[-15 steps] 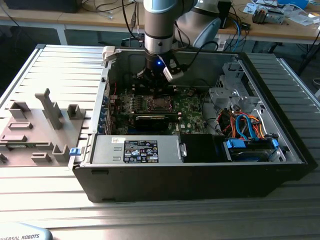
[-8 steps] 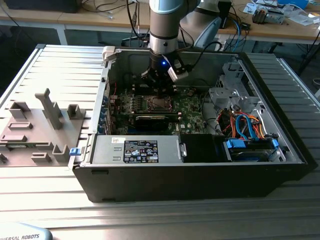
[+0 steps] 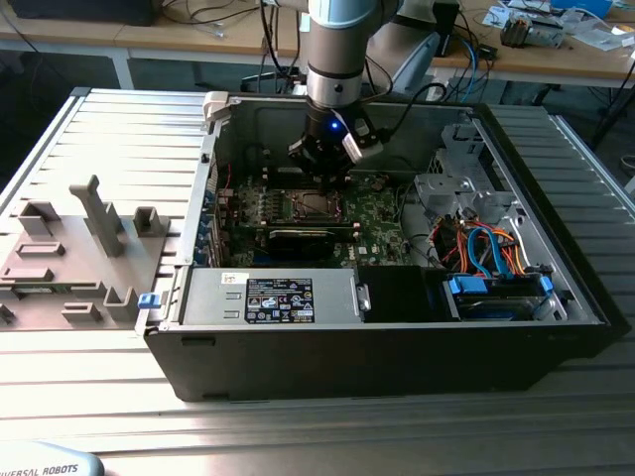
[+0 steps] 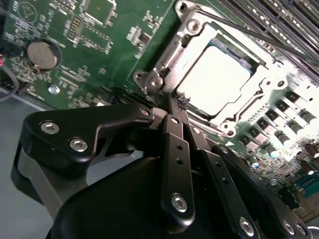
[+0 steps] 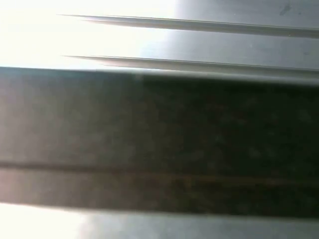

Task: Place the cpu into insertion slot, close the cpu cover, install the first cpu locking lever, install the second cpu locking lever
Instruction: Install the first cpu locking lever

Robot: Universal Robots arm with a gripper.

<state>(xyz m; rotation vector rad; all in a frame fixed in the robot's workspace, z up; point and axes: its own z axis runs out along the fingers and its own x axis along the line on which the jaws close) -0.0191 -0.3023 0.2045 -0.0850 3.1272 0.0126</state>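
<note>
On the green board [image 4: 99,69] inside the open computer case [image 3: 397,347], the cpu [image 4: 212,74] already lies seated in the insertion slot [image 4: 169,57], its pale metal top bright under the light. The cpu cover [image 4: 249,102] lies flat around it, framing the chip. A thin locking lever [image 4: 239,29] runs along the far side of the socket, beside the memory slots [image 4: 284,20]; whether it is hooked home cannot be told. In the second wrist view the gripper [image 4: 178,105] has its fingers pressed together on nothing, tips touching or just above the socket's near corner. Risk, as a judgement: the closed tips sit close to the frame edge, so a slip sideways could scrape the board or skid off a springy lever and let it snap back. In the exterior view the arm [image 3: 332,50] comes straight down from above into the case, wrist vertical, gripper [image 3: 325,164] low over the socket.
</note>
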